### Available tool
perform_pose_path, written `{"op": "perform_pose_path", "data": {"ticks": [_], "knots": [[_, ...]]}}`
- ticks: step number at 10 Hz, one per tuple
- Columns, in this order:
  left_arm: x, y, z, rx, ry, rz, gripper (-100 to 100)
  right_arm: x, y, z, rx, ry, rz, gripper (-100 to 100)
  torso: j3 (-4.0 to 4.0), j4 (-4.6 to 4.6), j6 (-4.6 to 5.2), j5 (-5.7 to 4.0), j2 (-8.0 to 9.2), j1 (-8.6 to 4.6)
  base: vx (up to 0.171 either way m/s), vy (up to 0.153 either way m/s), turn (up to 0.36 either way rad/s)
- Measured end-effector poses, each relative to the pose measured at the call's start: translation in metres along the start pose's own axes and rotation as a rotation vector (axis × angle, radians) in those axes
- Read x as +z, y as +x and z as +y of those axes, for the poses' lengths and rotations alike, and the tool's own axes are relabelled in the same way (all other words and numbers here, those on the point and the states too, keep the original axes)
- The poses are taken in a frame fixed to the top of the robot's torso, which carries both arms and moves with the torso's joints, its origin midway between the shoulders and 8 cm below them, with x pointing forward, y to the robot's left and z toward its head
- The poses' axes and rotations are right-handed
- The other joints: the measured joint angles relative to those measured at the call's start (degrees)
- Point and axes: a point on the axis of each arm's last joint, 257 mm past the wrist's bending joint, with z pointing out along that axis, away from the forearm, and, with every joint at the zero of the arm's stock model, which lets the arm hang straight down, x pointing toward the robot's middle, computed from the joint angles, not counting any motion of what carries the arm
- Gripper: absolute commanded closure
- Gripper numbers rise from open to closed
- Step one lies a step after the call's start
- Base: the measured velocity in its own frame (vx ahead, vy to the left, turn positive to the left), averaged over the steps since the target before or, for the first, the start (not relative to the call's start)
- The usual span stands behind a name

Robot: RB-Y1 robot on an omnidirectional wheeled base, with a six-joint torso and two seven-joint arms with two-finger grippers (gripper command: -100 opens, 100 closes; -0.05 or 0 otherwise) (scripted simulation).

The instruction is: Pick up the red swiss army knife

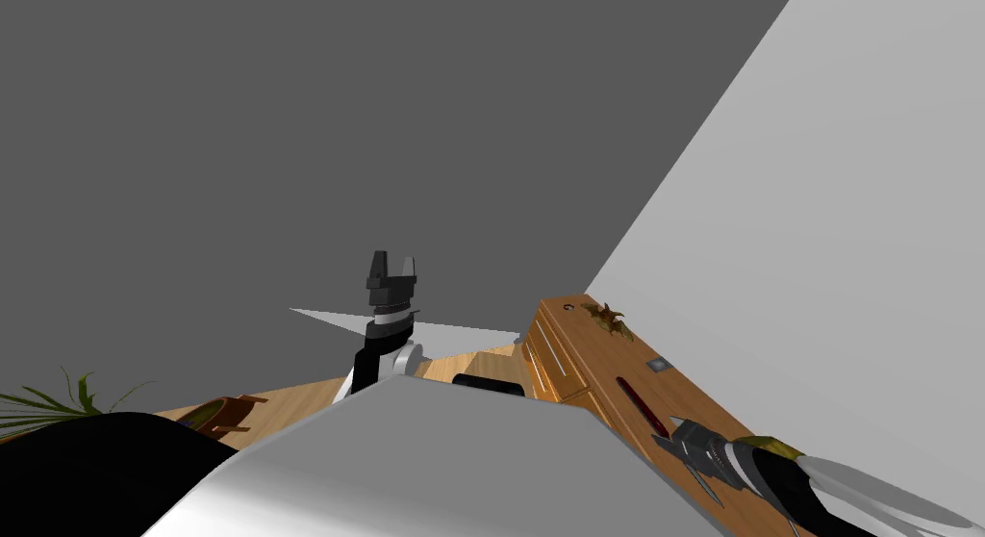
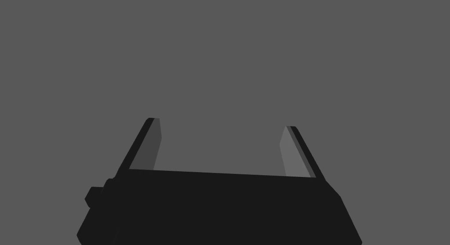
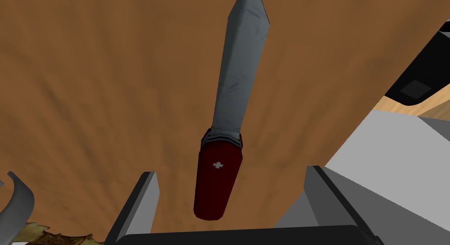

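Observation:
The red swiss army knife [image 3: 218, 181] lies flat on a brown wooden top [image 3: 88, 102], its grey blade [image 3: 241, 75] folded out and pointing away from my hand. My right gripper [image 3: 230, 171] is open just above the knife, one finger [image 3: 141, 202] on each side of the red handle and neither touching it. In the head view the knife [image 1: 641, 406] is a thin dark red strip on the long wooden cabinet [image 1: 577, 368], with my right gripper [image 1: 675, 443] at its near end. My left gripper [image 1: 394, 260] is raised at the centre, open [image 2: 222, 124] with nothing between its fingers.
A brown leaf-like ornament [image 1: 609, 319] and a small grey square [image 1: 658, 365] lie farther along the cabinet top, which runs against a light wall. A grey curved piece [image 3: 19, 198] sits beside my right hand. A plant [image 1: 58, 401] and a small wooden stand [image 1: 226, 416] are at the left.

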Motion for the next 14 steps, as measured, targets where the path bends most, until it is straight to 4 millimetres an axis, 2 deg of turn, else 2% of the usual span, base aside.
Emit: {"op": "perform_pose_path", "data": {"ticks": [1,2,5,6,10,11,12,14], "knots": [[0.0,0.0,0.0,0.0,0.0,0.0,0,0.0,0.001,0.0,-0.002,0.001,0.002,0,0.07,0.03,0.03,0.04,0.12,0.17,0.005,-0.007,-0.003],[0.0,0.0,0.0,0.0,0.0,0.0,0,0.0,0.001,0.0,-0.002,0.001,0.002,-100,0.12,0.05,0.03,0.07,0.21,0.28,0.01,-0.019,0.063],[0.0,0.0,0.0,0.0,0.0,0.0,0,0.014,0.011,0.01,0.015,0.006,0.001,-100,0.12,0.05,0.03,0.05,0.2,0.22,0.014,-0.027,0.049],[0.0,0.0,0.0,0.0,0.0,0.0,0,0.015,0.012,0.01,0.014,0.006,0.001,100,0.13,0.06,0.03,0.07,0.22,0.28,0.0,0.0,0.0],[0.0,0.0,0.0,0.0,0.0,0.0,0,0.015,0.012,0.01,0.016,0.005,0.001,100,0.15,0.06,0.0,0.08,0.25,0.31,0.0,0.0,0.0],[0.0,0.0,0.0,0.0,0.0,0.0,0,0.015,0.012,0.01,0.016,0.005,0.001,0,0.15,0.06,0.0,0.08,0.25,0.31,0.0,0.0,0.0],[0.0,0.0,0.0,0.0,0.0,0.0,0,0.015,0.012,0.01,0.016,0.006,0.001,100,0.15,0.06,0.01,0.08,0.25,0.31,-0.008,0.024,-0.066],[0.0,0.0,0.0,0.0,0.0,0.0,0,0.007,0.006,0.003,0.005,0.005,0.001,100,0.2,0.08,0.05,0.13,0.34,0.45,-0.021,0.03,-0.074]]}}
